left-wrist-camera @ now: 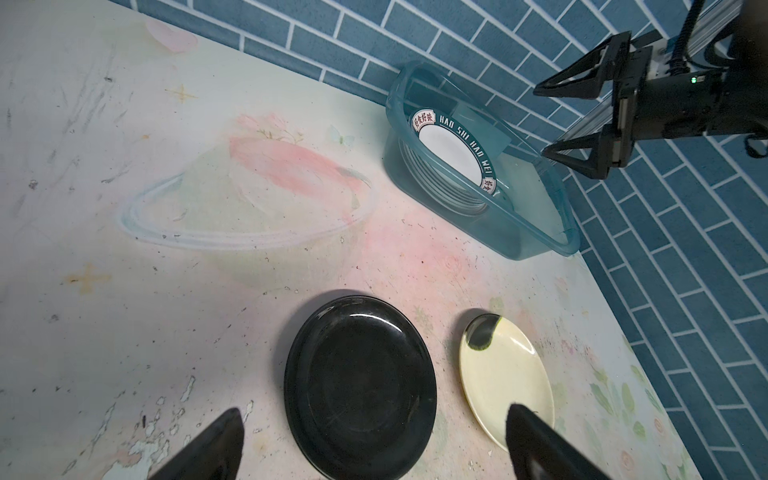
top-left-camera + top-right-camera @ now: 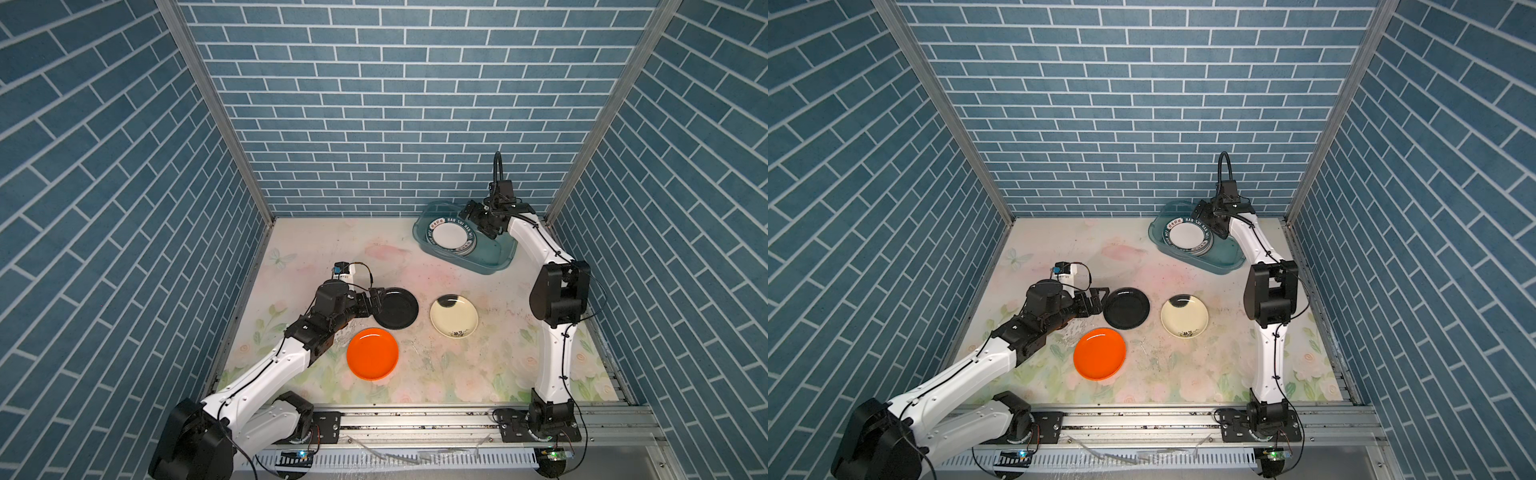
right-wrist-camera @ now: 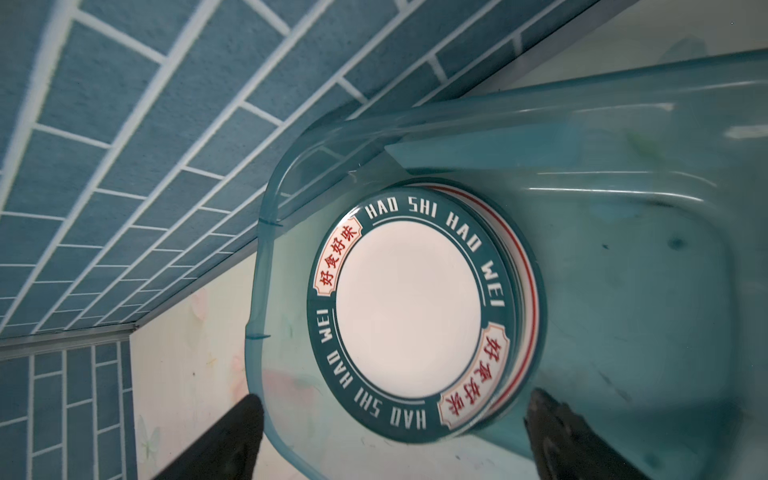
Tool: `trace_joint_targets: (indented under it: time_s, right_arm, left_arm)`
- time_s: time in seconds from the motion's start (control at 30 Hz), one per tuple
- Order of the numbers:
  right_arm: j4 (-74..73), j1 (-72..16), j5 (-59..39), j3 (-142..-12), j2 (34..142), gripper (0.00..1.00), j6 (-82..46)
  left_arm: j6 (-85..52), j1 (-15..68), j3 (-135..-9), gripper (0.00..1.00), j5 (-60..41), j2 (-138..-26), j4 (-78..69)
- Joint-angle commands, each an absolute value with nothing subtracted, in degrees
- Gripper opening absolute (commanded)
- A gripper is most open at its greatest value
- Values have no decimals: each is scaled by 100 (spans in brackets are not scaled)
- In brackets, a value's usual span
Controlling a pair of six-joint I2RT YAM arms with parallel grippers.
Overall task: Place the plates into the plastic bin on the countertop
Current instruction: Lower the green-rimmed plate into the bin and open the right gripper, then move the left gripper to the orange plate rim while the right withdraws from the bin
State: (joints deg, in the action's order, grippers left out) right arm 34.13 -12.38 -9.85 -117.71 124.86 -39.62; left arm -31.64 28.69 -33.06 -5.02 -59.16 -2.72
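Under the glossy white top plate [image 3: 407, 307], banded in lettered dark teal, only thin rims of the stack [image 3: 525, 286] showed, count unclear, at the far-left end of the translucent teal plastic bin [image 2: 492, 255] standing far right on the scuffed floral countertop [image 2: 332, 257]. The right gripper [image 1: 542, 120] hung over the bin, jaws wide and empty. The left gripper [image 2: 1100, 300], jaws also wide, sat just beside the left edge of the shiny black plate [image 2: 397, 307]; the blotted cream plate [image 2: 454, 316] lay right of it, the orange plate [image 2: 372, 353] nearer.
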Motion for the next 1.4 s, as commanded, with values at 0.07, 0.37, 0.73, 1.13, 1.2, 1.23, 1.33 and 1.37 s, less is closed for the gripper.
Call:
trace_joint_targets:
  time_s: [0.07, 0.37, 0.73, 1.13, 1.2, 1.23, 1.33, 1.37]
  right_arm:
    - [3504, -1274, -680, -10985, 11162, 99, -3491]
    - [2519, -1397, -1322, -8183, 8683, 99, -3566]
    - [1115, -1510, -2242, -5500, 6656, 99, -4317]
    - [-537, -1850, -3062, -4356, 6276, 99, -4852]
    - [-884, -1909, -3182, -4192, 6357, 99, -5047]
    - [-1047, -1937, -3245, -4110, 6408, 99, -5137]
    - [-1377, -2018, -3329, -3965, 6485, 99, -5297]
    - [-1391, -2045, -3318, -3957, 6495, 99, -5300]
  left_arm:
    - [-3074, 2886, -3439, 100, -243, -5766, 94]
    - [-3232, 2884, -3648, 100, -231, -5352, 1547]
    - [-3539, 2875, -3347, 100, -175, -3946, 3940]
    - [-4562, 2872, -2525, 96, -1050, -3372, 4139]
    - [-4749, 2869, -2285, 92, -1257, -3366, 3850]
    - [-4857, 2870, -2157, 89, -1327, -3366, 3710]
    - [-5032, 2873, -1863, 86, -1474, -3366, 3312]
    - [-5081, 2872, -1784, 85, -1493, -3366, 3219]
